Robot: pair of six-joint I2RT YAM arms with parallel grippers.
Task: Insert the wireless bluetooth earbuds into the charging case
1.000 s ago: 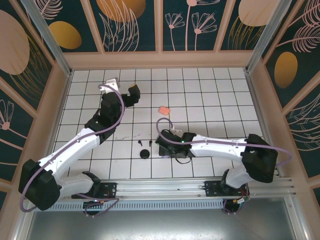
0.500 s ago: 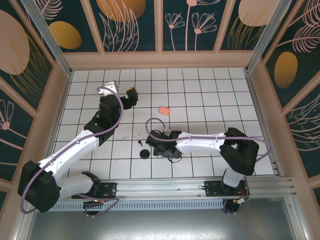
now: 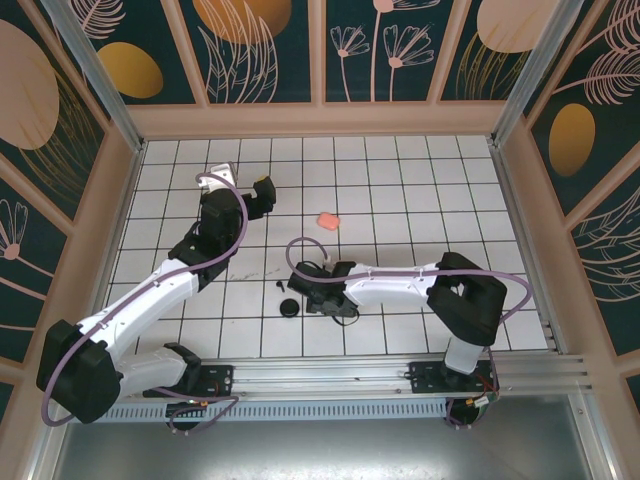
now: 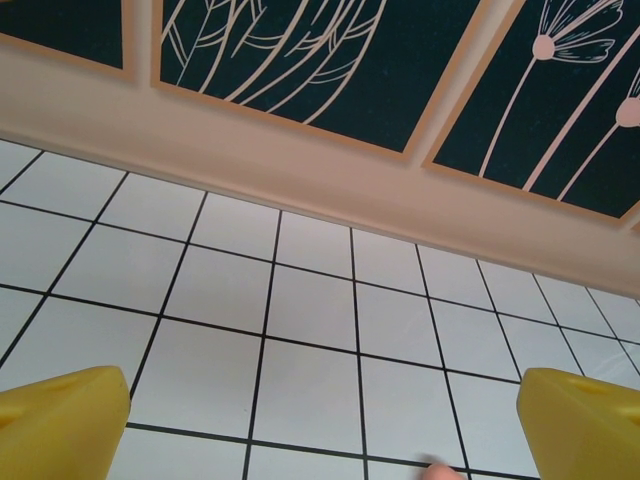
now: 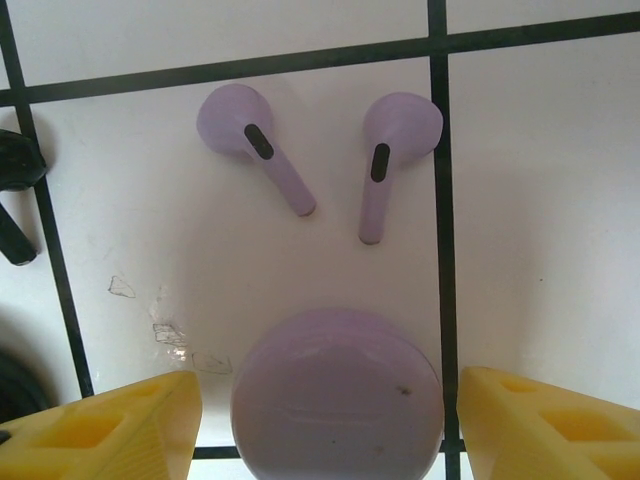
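Two lilac earbuds (image 5: 255, 145) (image 5: 392, 150) lie stems down on a white tile. Just below them a round lilac charging case (image 5: 337, 395) lies shut, lid up. My right gripper (image 5: 335, 425) is open, one yellow finger (image 5: 120, 425) on each side of the case with a gap at both sides. From above, the right gripper (image 3: 308, 288) hovers low at the table's middle. A black earbud (image 3: 280, 286) lies just left of it. My left gripper (image 4: 320, 430) is open over bare tiles, and from above the left gripper (image 3: 262, 190) is left of centre, towards the back.
A salmon-pink case (image 3: 327, 219) sits alone past the right gripper. A round black case (image 3: 289, 307) lies by the black earbud. Another black earbud (image 5: 15, 175) pokes in at the right wrist view's left edge. The back wall (image 4: 330, 180) rises close ahead of the left gripper.
My right arm has reached further left, carrying its gripper towards the black earbuds, and its jaws have narrowed a little. The left gripper has barely moved.
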